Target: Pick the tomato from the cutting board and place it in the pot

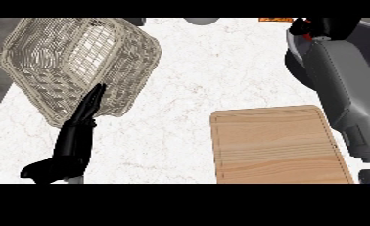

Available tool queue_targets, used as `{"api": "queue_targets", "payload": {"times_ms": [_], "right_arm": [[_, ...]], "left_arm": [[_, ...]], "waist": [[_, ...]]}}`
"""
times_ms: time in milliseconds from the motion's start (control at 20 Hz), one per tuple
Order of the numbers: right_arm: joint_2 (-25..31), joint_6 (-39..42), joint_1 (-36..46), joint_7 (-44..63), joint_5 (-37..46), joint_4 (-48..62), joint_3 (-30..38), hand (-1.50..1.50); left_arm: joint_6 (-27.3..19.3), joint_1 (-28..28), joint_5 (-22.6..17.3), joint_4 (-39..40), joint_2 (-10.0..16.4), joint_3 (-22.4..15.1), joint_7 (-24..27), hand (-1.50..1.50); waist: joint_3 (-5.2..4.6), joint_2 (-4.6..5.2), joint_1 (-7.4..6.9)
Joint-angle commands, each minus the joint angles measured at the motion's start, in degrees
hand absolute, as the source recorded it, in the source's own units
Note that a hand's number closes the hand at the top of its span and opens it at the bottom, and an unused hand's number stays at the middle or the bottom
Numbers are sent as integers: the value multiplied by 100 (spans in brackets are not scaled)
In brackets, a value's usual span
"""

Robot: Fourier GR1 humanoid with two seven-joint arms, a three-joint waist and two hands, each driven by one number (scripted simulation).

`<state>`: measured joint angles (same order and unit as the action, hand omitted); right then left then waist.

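The wooden cutting board (pixel 278 144) lies at the lower right with nothing on it. My right forearm runs up the right side past the board. My right hand (pixel 321 27) is at the top right corner, its black fingers curled round something red that shows only in slivers, the tomato (pixel 311 24). A grey pot is partly visible at the top right, beside and under my right arm. My left hand (pixel 80 127) rests open at the lower left, fingers pointing up, its tips just in front of the wicker basket.
A large woven wicker basket (pixel 80 66) stands tilted at the upper left. A grey rounded object (pixel 201 20) is cut off by the top edge at centre. A small orange thing (pixel 274 19) peeks in beside the right hand. White marble counter (pixel 209 73) lies between basket and board.
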<state>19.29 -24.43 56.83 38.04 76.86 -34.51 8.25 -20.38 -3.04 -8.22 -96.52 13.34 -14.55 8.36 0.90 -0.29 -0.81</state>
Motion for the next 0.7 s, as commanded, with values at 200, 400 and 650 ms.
{"api": "queue_targets", "payload": {"times_ms": [200, 400, 650], "right_arm": [[852, -329, -234, -1102, -631, 723, 637, 150], [1087, -40, -374, -1786, -1088, 1073, 935, 150], [1219, -195, -560, -2242, -1271, 1805, 1193, 150]], "left_arm": [[224, 438, -104, 570, -176, 144, -1, 0], [293, 370, -176, 436, -70, 294, -105, 0], [169, 288, 50, 326, -308, -62, -125, 0]], "waist": [[-85, 97, -2], [-83, 92, -7], [-74, 143, -117]]}}
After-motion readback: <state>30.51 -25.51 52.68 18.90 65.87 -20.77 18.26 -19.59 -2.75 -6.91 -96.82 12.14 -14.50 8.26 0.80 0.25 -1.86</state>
